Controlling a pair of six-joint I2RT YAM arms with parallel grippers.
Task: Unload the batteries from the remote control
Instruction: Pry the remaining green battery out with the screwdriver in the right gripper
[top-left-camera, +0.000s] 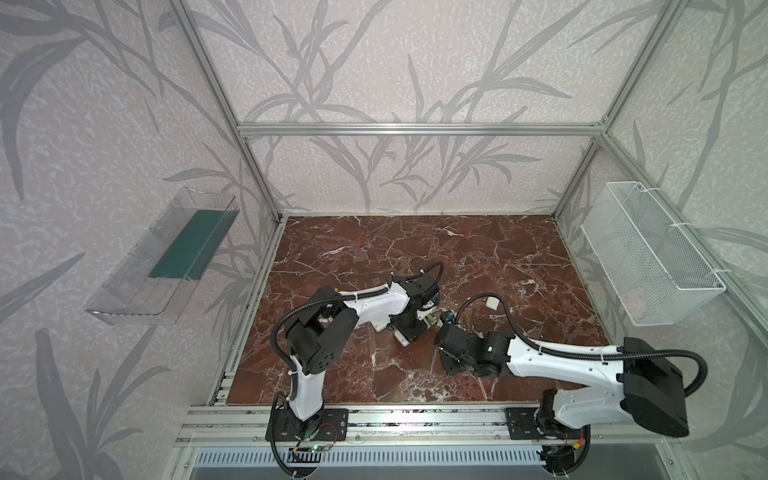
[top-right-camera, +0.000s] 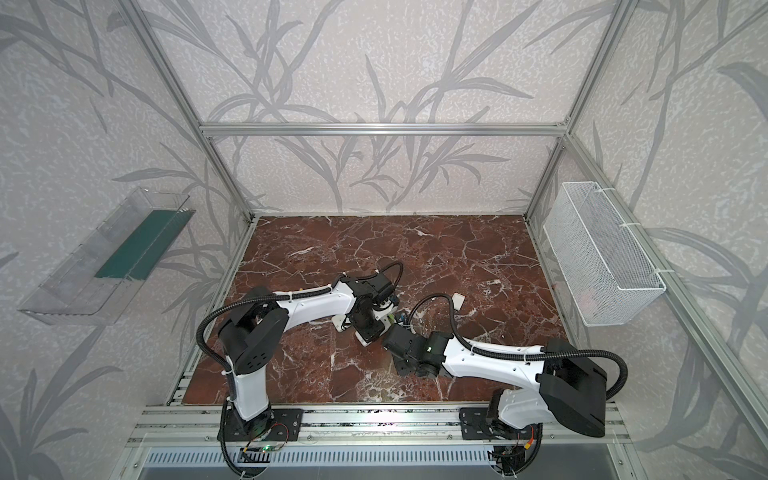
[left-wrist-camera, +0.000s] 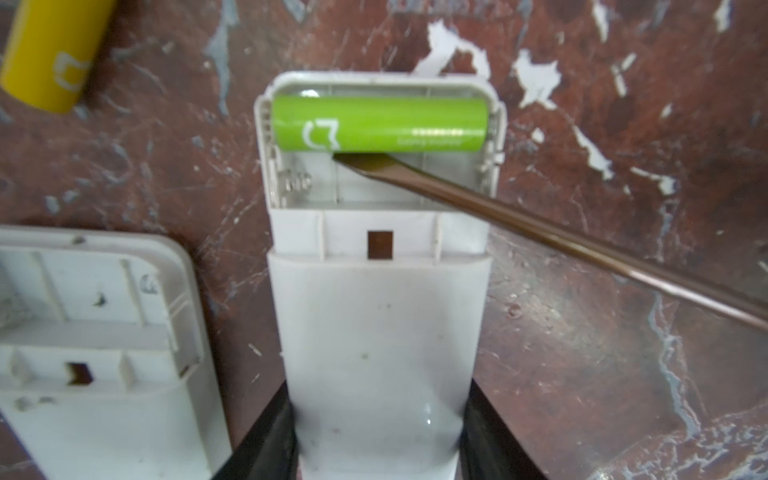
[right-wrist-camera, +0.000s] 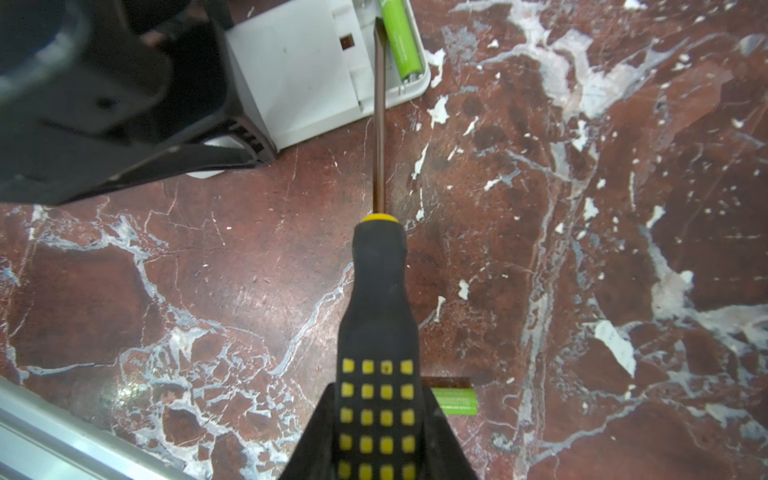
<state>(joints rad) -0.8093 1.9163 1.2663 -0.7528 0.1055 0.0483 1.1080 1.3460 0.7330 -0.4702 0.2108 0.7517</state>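
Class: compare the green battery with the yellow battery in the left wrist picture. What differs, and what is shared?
The slim green cylindrical battery sits in the white plastic remote's open compartment; the slim yellow cylindrical battery lies loose on the red marble table. A metal screwdriver blade meets the green battery, not the yellow. Both bear white logos.

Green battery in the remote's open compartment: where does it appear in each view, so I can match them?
In both top views: green battery, a tiny speck mid-table between the two arm ends.
Left wrist: green battery lies across the compartment's end slot, screwdriver tip at its side.
Right wrist: green battery at the frame edge, beside that tip.
Shared landmark: white remote.
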